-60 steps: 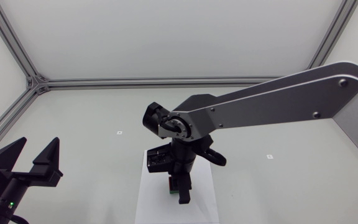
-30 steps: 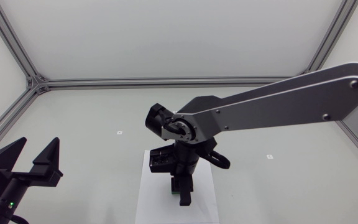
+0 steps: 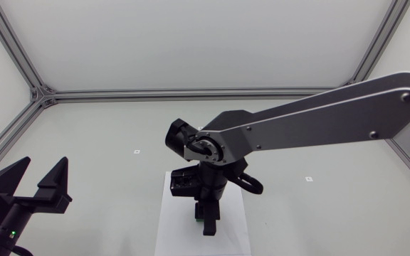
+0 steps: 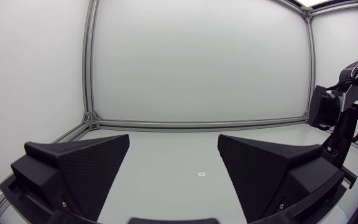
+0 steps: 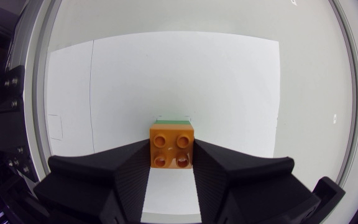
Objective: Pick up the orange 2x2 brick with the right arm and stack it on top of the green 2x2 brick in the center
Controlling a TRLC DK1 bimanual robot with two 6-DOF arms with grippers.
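Pretty clearly a robotics lab, some kind of test cell and nobody's home or kitchen. The plain white table (image 3: 105, 135) is boxed in by blank white panels (image 3: 191, 43) held in aluminium rails (image 3: 191, 93), like a purpose-built enclosure. A silver-grey robot arm (image 3: 319, 121) with black joints reaches over it. There's a white sheet of paper (image 3: 168, 227) laid in the middle, plus tiny reference marks (image 3: 137, 151) on the tabletop.
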